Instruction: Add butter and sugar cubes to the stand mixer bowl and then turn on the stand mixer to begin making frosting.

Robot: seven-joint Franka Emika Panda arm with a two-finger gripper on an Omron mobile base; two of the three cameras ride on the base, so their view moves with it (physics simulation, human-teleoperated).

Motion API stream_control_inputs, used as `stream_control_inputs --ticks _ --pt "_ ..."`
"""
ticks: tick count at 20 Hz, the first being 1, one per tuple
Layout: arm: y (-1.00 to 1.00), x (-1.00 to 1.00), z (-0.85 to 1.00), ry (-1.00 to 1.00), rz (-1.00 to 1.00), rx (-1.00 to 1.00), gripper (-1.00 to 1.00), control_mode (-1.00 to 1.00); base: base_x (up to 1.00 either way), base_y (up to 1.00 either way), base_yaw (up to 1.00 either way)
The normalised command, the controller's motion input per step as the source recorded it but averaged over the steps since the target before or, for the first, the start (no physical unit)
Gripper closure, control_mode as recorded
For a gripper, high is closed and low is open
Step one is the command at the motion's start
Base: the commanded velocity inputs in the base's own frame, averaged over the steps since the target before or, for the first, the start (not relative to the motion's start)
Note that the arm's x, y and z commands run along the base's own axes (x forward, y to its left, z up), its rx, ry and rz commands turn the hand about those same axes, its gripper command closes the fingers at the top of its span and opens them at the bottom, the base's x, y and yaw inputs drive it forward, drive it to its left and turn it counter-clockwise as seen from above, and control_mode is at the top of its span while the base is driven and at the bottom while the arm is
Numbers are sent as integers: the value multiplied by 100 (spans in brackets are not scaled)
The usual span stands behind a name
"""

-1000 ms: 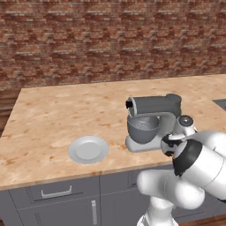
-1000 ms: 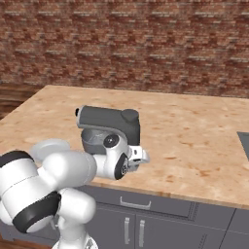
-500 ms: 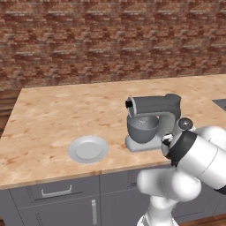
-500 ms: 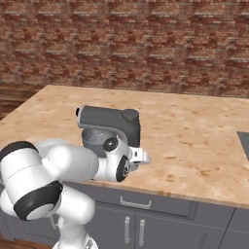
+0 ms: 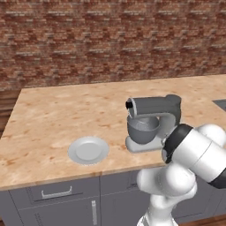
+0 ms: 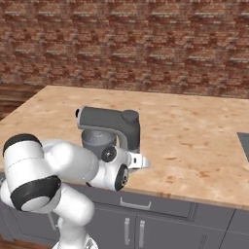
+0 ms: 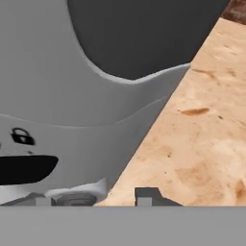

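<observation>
Stand mixer (image 5: 152, 121) standing near the front edge of the speckled wooden counter (image 5: 57, 114), head down over the stand mixer bowl (image 5: 142, 128). Bowl seated on the mixer's flat base, grey and round, its rim just under the head; seen too in the right base view (image 6: 98, 139) behind the white arm. Contents of the bowl not readable from either base camera. Pale grey plate (image 5: 88, 150) lying flat on the counter to the left of the mixer, apart from it, close to the front edge; bare on top as far as could be made out. Butter and sugar cubes not made out anywhere.

Gripper (image 6: 141, 162) held low at the counter's front edge, just beside the mixer's base on its right side, pointing along the counter. In the hand view, 2 dark fingertips (image 7: 146, 196) rising at the bottom, one over the wood, the other against the mixer's grey body (image 7: 57, 96), which bore a small padlock mark and a dark slot. Fingers apparently parted with a small pale knob or lever of the mixer showing between them, though true state of the jaws could not be told. Brick wall (image 5: 110, 39) behind the counter; grey cabinet fronts (image 5: 57, 201) below.
</observation>
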Motion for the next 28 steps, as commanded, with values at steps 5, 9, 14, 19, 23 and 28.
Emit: stream_control_inputs --ticks 5,9,14,19,23,28 --pt "-79 0 58 33 5 31 100 -100 0 0 0" --pt "-79 1 71 44 10 49 100 -100 0 0 0" --pt "-79 4 62 56 10 61 100 -100 0 0 0" --pt "-88 0 45 54 8 60 100 -100 0 0 0" --pt "-89 0 27 45 10 59 100 -100 0 0 0" --pt "-92 -7 21 36 12 57 100 -100 0 0 0"
